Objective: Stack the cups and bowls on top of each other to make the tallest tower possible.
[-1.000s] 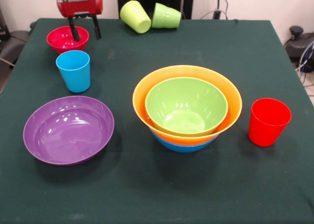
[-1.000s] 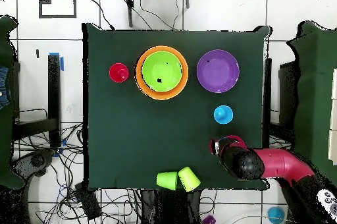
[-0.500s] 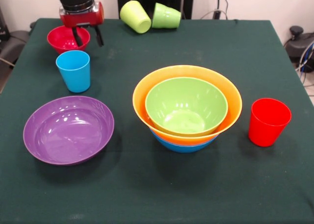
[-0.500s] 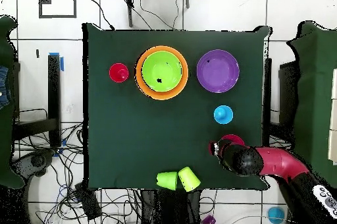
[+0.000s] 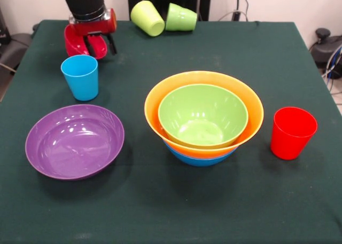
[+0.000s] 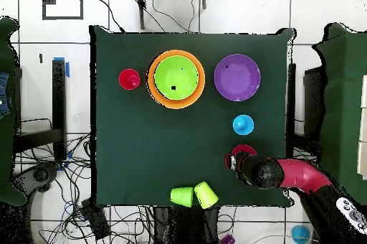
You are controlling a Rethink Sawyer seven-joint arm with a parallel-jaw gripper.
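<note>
The hand [image 5: 100, 45] is open with its fingers astride the rim of the small red bowl [image 5: 75, 41], which is tilted by them at the counter's [image 5: 160, 201] far corner, just behind the upright sky blue cup [image 5: 80, 77]. The step in hand is judged to be getting a grip on this bowl for the tower [image 5: 203, 117], where the green bowl [image 5: 203, 116] sits nested in the orange bowl [image 5: 160, 102] over a blue one. The bowl is best lifted clear of the sky blue cup first, levelled over the green bowl's centre, and released low. The purple bowl [image 5: 75, 141] and red cup [image 5: 293, 132] stand apart.
</note>
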